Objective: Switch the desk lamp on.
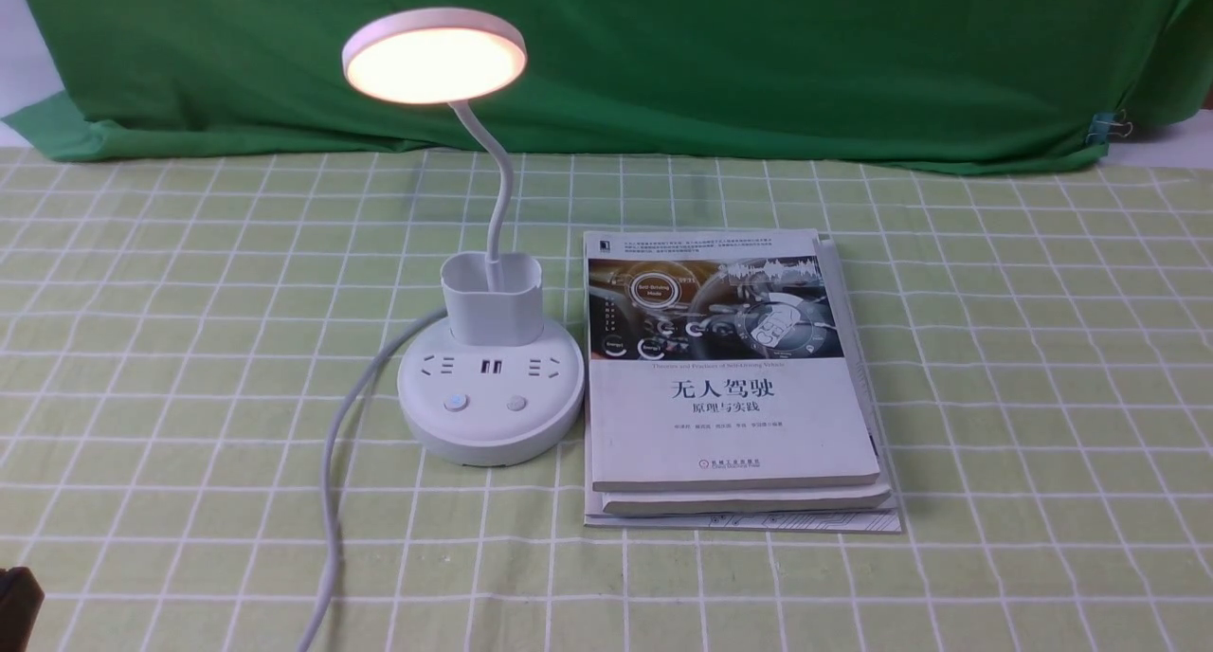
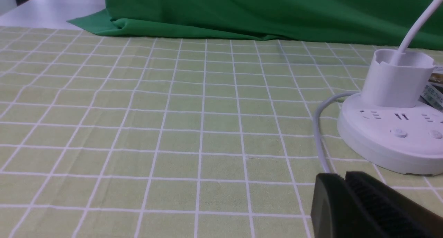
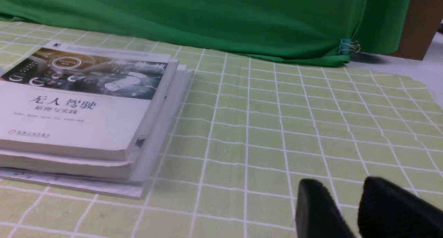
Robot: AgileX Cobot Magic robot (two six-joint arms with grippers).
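The white desk lamp stands on the checked cloth left of centre. Its round disc head glows warm white. A thin neck rises from the cup-like holder. Two buttons sit on the round base, below the sockets. Its white cord runs toward the front edge. The lamp base also shows in the left wrist view. My left gripper is shut and empty, low over the cloth, short of the base. My right gripper is slightly open and empty, over bare cloth right of the books.
A stack of books lies right beside the lamp base, also seen in the right wrist view. A green cloth backdrop hangs at the far edge, with a binder clip. A dark bit of the left arm shows bottom left.
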